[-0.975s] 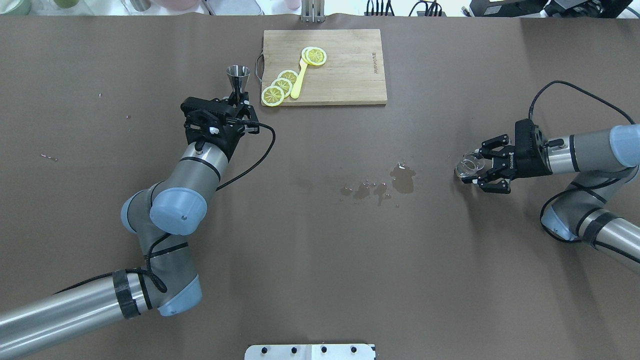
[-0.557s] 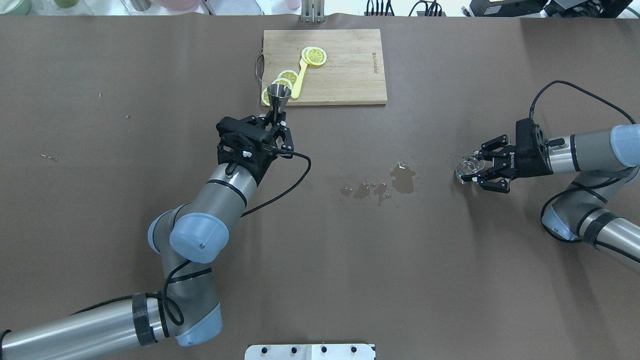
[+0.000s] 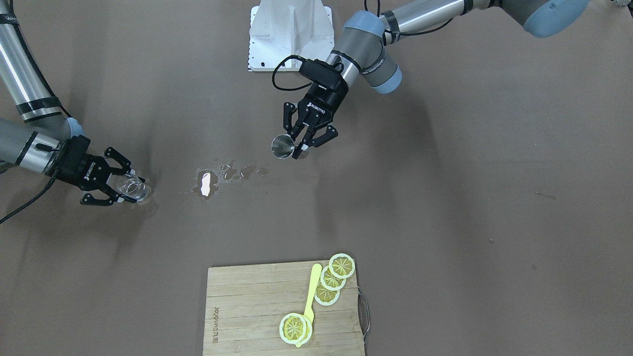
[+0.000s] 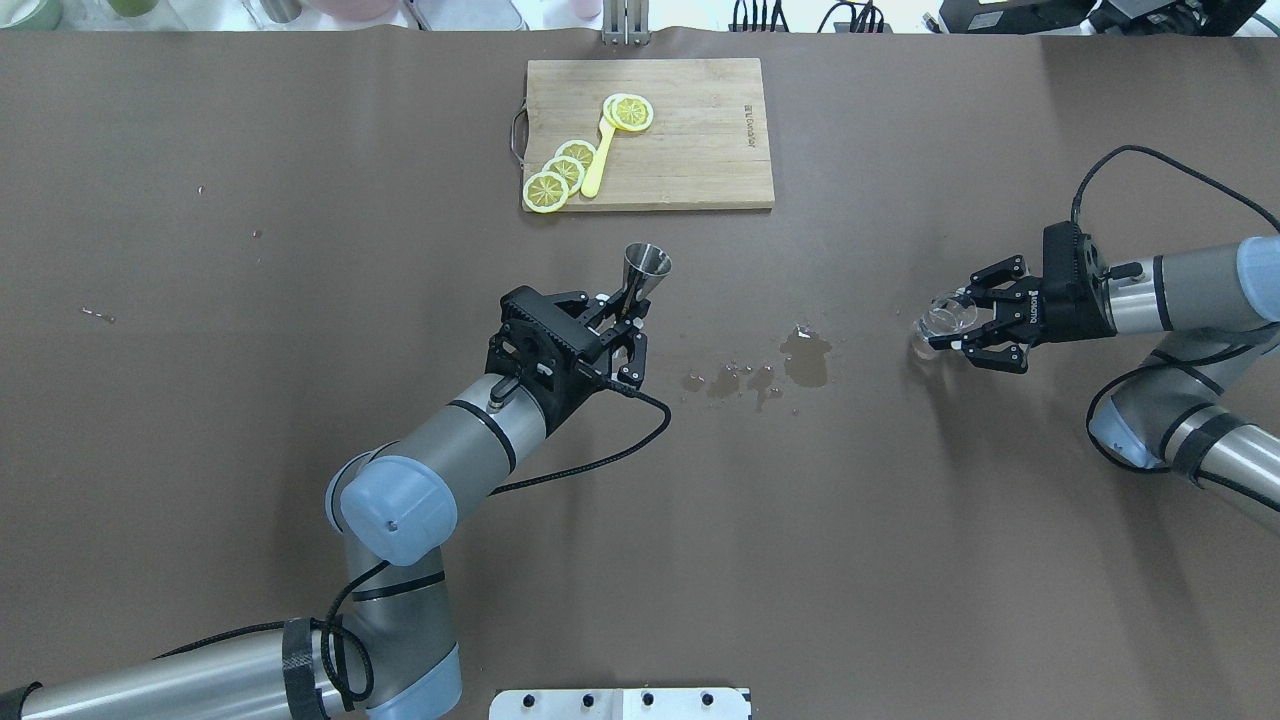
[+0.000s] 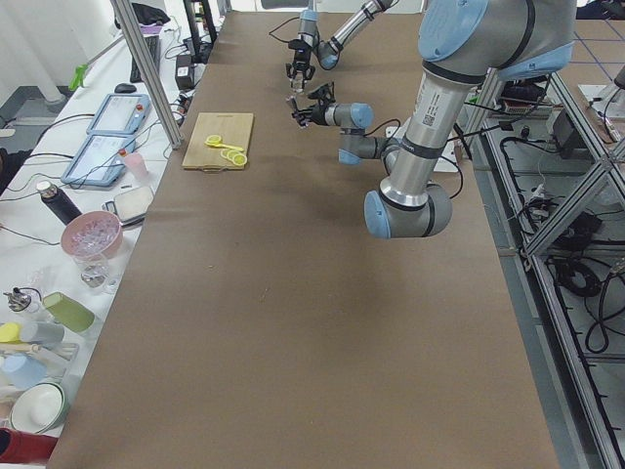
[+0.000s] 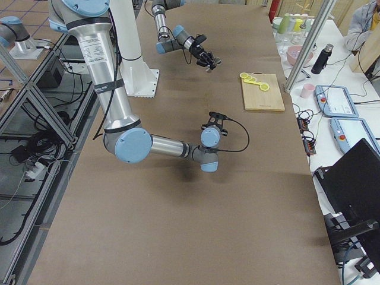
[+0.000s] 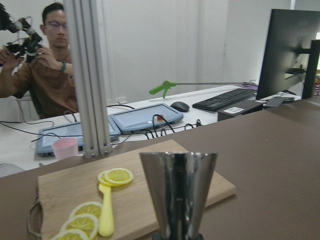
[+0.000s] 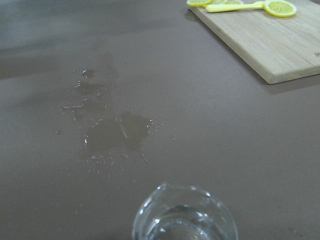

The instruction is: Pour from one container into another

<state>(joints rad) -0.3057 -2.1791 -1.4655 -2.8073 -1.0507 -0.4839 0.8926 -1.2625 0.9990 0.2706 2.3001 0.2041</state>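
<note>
My left gripper (image 4: 622, 318) is shut on the waist of the steel jigger (image 4: 646, 266). It holds the jigger upright above the middle of the table, just in front of the board. In the left wrist view the jigger's upper cone (image 7: 178, 192) fills the lower centre. At the far right, my right gripper (image 4: 958, 320) is shut on the clear glass cup (image 4: 938, 320), held low over the table with its mouth upwards. The right wrist view shows the cup's rim and lip (image 8: 184, 215). From across the table I see the jigger (image 3: 283, 147) and the cup (image 3: 129, 186) well apart.
A wet spill (image 4: 805, 358) lies on the brown table cover between the two grippers. A wooden cutting board (image 4: 690, 140) at the back holds lemon slices (image 4: 546, 190) and a yellow spoon (image 4: 598, 160). The robot's white base plate (image 4: 620, 703) is at the near edge.
My left arm carried the jigger from beside the board's left edge, rightwards and towards the robot, to the table's middle. The right gripper with the cup shifted slightly up and back.
</note>
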